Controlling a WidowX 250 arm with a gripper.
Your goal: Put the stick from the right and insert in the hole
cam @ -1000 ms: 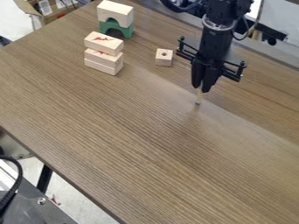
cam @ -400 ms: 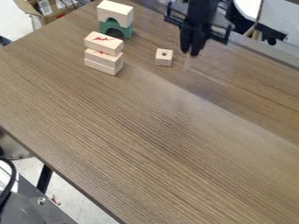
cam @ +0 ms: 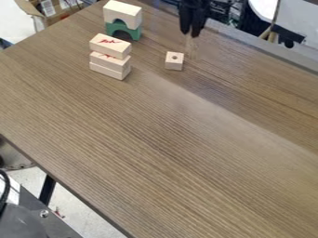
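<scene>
Right now, the gripper [cam: 190, 35] hangs over the table [cam: 180, 139] near its upper right edge, pointing down. Its fingers [cam: 184, 25] are clenched on the stick [cam: 191, 45], a thin, pale and rather faint thing that sticks out below them, roughly upright. The stick is up and to the right of the small holed block [cam: 175, 65], near it but apart from it; how high its lower end is above the table, I cannot tell.

The holed block sits flat on the table, with a round dark hole [cam: 175, 57] in its top face. Further left, toward the table's upper left edge, pale wooden blocks [cam: 107, 70] lie flat on one another, and a top block [cam: 109, 46] with red scribbles rests on them, turned a little askew. Just above that pile, closer to the table's upper corner, a green arch [cam: 112, 30] stands on the table and carries a pale arched block [cam: 122, 15], its cutout facing down.

Past the upper left edge, off the table, there is an open cardboard box [cam: 62, 18]. A black table leg [cam: 47, 189] shows beyond the lower left edge.
</scene>
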